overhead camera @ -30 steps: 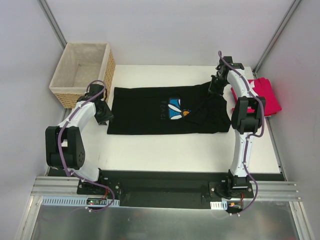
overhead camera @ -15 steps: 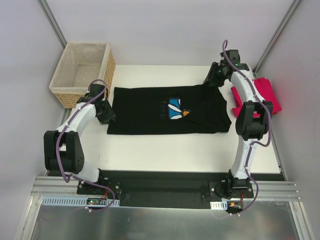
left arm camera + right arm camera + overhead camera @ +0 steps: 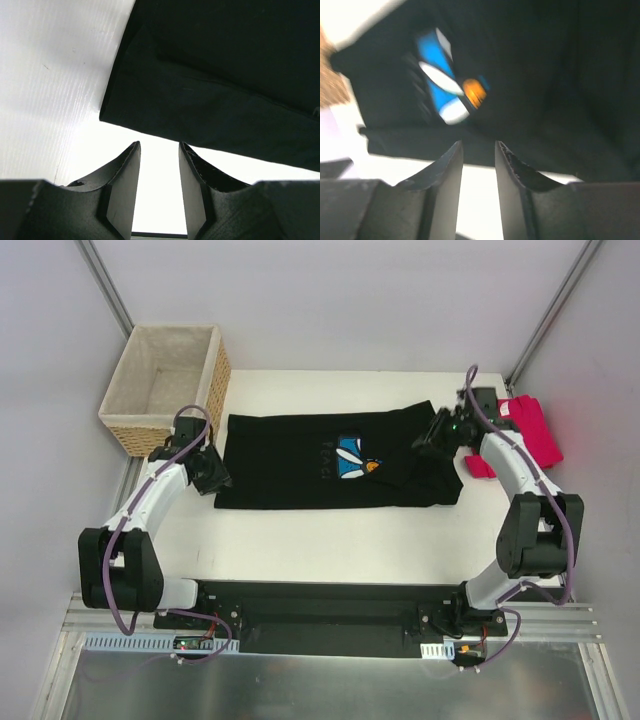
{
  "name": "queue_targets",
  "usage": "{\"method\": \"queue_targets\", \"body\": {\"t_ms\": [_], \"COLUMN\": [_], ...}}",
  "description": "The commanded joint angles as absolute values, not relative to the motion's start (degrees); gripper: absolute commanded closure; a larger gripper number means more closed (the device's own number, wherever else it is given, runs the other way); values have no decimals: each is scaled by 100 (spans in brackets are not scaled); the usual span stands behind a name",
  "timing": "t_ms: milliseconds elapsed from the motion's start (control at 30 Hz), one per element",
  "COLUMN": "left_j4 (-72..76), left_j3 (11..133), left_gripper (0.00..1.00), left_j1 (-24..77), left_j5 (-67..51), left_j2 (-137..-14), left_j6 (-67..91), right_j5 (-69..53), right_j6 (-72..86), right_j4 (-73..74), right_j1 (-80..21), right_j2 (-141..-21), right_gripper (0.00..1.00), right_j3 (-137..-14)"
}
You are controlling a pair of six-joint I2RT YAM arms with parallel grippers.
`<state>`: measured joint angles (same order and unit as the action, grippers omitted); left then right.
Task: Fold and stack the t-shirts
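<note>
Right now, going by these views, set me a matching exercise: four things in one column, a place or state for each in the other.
Things:
1. black t-shirt
2. pinkish-red t-shirt
3. wicker basket
4. left fingers

Places or states:
A. far left corner, beside the table
B. apart, nothing between them
C. laid out across the middle of the table
D. far right edge of the table

Pairs: 1-C, 2-D, 3-A, 4-B
</note>
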<state>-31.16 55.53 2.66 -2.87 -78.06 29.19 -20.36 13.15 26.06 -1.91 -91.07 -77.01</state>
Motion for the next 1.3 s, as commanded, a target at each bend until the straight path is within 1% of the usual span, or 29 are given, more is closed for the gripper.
{"method": "queue_targets", "body": {"t_ms": [0,267,500,633,1267], "left_j4": [-3024,-3015,-3032,-3024,-3032], "left_j3": [5414,5353,5291,5238,5212], "left_gripper": [64,64,64,64,64], "left_j1": [299,308,299,299,308], "left_j5": [-430,-475,-440,-396,-308], "left_j2": [-7480,-7286,-7119,-7084,-7119], "left_j6": [2944,2927,2927,2927,2988], "right_j5": [-2689,-2444,-2163,-1908,-1670], "right_j6": [1872,1855,1732,1635,1538], "right_j4": [2356,2593,2987,3278,3850], "right_j1": [-220,-360,-580,-720,-817], "right_j2": [-9097,-9535,-9957,-9984,-10353], "right_gripper": [66,66,66,66,65], "right_j3": [-6874,-6776,-7004,-7075,-7515]}}
